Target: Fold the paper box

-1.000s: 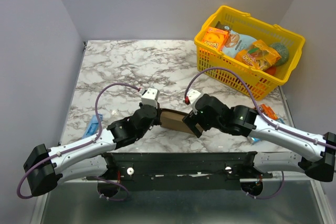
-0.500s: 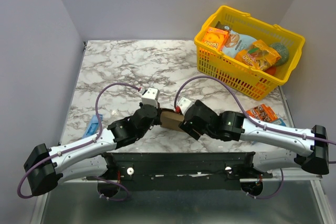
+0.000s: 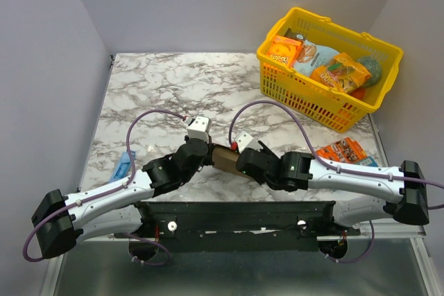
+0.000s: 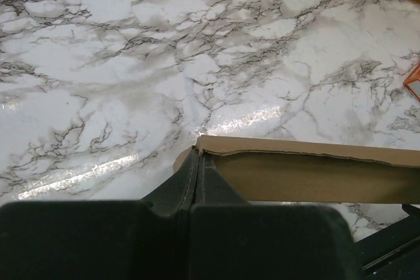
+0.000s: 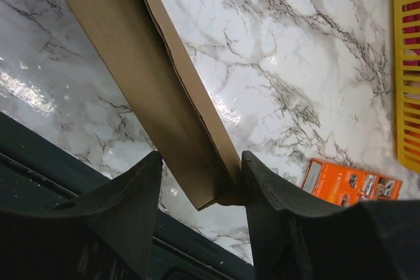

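Now, close to the near edge of the marble table (image 3: 159, 88), I see the paper box (image 3: 223, 157) between my two arms. The left gripper (image 4: 193, 176) is clenched on the left corner of the box, its fingers pressed together on the cardboard. The right gripper (image 5: 203, 185) is closing: its fingers (image 5: 134, 195) stand apart on both sides of the box's right end. Farther right, a small orange snack box (image 3: 340, 150) lies flat. At the far right corner stands the yellow basket (image 3: 322, 112) with snack packets inside.
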